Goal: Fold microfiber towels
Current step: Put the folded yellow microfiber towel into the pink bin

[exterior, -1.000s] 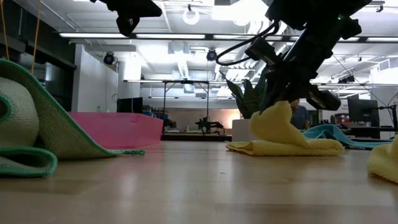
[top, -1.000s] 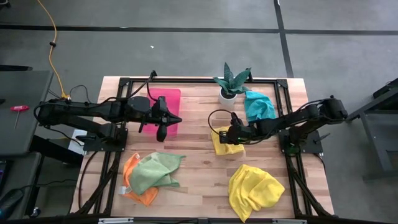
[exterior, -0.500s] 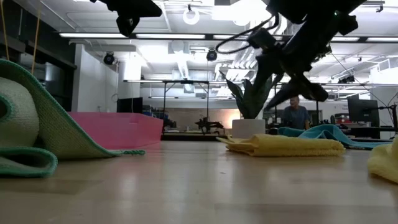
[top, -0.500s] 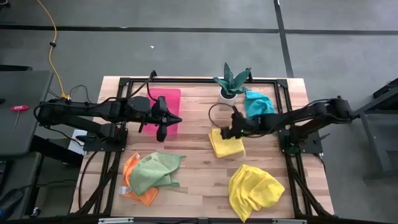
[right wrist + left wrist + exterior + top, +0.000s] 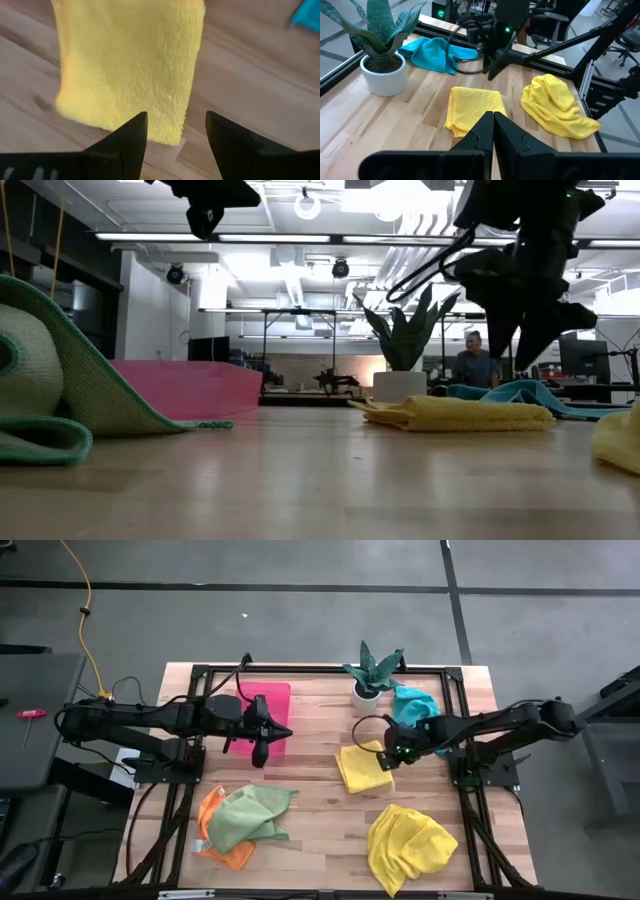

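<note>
A folded yellow towel (image 5: 363,768) lies flat on the wooden table, right of centre. My right gripper (image 5: 175,135) hangs open above its right edge (image 5: 395,752) and touches nothing. A crumpled yellow towel (image 5: 408,845) lies near the front right. A teal towel (image 5: 415,705) lies at the back right. A light green towel (image 5: 248,815) lies on an orange one (image 5: 222,845) at the front left. My left gripper (image 5: 262,738) waits, shut and empty, above the pink tray (image 5: 268,700).
A potted plant (image 5: 368,675) in a white pot stands at the back, just left of the teal towel. Black frame rails (image 5: 455,675) run along the table's edges. Bare wood lies between the folded yellow towel and the green one. A person (image 5: 475,365) sits in the room beyond.
My right gripper has opened and let go of the folded yellow towel. The raised part it held has dropped, and the towel now lies flat. The gripper has risen a little, tipped more downward and drawn back toward the table's right edge.
</note>
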Motion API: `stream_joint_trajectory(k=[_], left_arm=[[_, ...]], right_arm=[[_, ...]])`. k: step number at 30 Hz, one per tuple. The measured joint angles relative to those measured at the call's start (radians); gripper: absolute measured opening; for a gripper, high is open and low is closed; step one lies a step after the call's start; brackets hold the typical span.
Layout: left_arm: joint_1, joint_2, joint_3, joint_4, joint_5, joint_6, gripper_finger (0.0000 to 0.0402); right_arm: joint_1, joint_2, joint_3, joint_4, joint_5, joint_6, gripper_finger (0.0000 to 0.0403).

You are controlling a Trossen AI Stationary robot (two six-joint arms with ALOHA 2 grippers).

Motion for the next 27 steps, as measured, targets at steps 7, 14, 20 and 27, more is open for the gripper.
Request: stream_joint_trajectory(k=[7,14,20,27], left_arm=[[0.0,0.0,0.0,0.0,-0.002,-0.002,0.0],[0.0,0.0,0.0,0.0,-0.004,-0.002,0.0],[0.0,0.0,0.0,0.001,-0.004,0.0,0.0],[0.0,0.0,0.0,0.001,-0.004,0.0,0.0]], right_arm=[[0.017,0.132,-0.001,0.055,-0.007,-0.005,0.0193],[0.007,0.25,-0.001,0.135,-0.012,0.016,0.0193],[0.008,0.281,-0.002,0.18,-0.033,0.051,0.0193],[0.008,0.281,-0.002,0.212,-0.037,0.124,0.0192]])
